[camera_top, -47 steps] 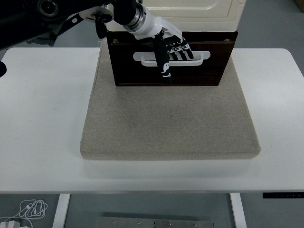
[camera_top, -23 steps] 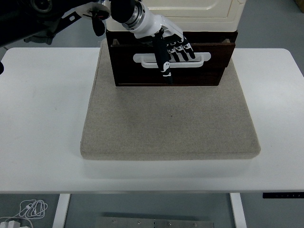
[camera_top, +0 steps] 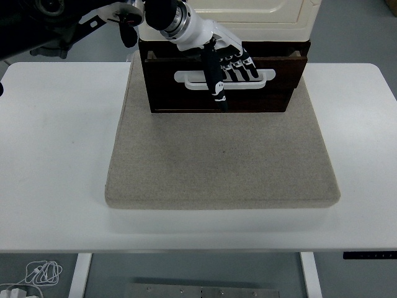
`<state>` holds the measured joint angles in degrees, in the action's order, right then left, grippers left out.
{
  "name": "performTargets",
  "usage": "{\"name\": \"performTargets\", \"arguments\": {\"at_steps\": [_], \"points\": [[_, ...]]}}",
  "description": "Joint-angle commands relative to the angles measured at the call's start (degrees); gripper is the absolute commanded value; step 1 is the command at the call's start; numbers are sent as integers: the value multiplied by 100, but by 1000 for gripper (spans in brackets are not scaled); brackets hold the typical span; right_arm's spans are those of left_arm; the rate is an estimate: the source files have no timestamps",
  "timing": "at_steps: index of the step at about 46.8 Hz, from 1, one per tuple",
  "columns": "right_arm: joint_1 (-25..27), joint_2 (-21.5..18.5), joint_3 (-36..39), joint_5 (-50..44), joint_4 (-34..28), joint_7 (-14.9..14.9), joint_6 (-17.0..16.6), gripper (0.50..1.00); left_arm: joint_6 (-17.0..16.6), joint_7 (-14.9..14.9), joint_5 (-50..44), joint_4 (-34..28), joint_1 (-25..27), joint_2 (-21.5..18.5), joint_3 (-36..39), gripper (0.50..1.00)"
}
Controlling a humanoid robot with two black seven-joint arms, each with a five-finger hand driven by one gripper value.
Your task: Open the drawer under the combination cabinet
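Note:
A cream cabinet (camera_top: 248, 15) stands at the back of a beige mat (camera_top: 217, 161). Under it sits a dark brown drawer (camera_top: 260, 96) with a white bar handle (camera_top: 260, 79), its front drawn slightly out past the cabinet. My left hand (camera_top: 226, 67) reaches in from the upper left. Its fingers (camera_top: 239, 67) are hooked over the handle and the thumb hangs down in front of the drawer face. The right arm does not show.
The mat lies on a white table (camera_top: 56, 155). A bundle of white cable (camera_top: 42, 272) lies on the floor at the lower left. The table's control panel (camera_top: 370, 255) shows at the lower right edge.
The left hand has shifted slightly right along the handle. The drawer front has edged a little toward the near side.

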<state>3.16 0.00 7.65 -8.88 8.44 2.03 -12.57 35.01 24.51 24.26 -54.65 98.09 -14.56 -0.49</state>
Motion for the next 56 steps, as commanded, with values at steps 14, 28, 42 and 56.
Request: {"name": "performTargets", "arguments": {"at_steps": [14,28,42,56], "points": [[0,0,0,0,0,8,0,926,-1,-7,79,34,-1,-153,14,1000],[0,0,0,0,0,0,0,926,-1,2,105,34,-18,-135,58,1000],[0,0,0,0,0,8,0,926,-1,2,114,34,-62,-74,84,1000],[0,0,0,0,0,8,0,926,-1,10,114,16,-71,-47,93,1000]]}}
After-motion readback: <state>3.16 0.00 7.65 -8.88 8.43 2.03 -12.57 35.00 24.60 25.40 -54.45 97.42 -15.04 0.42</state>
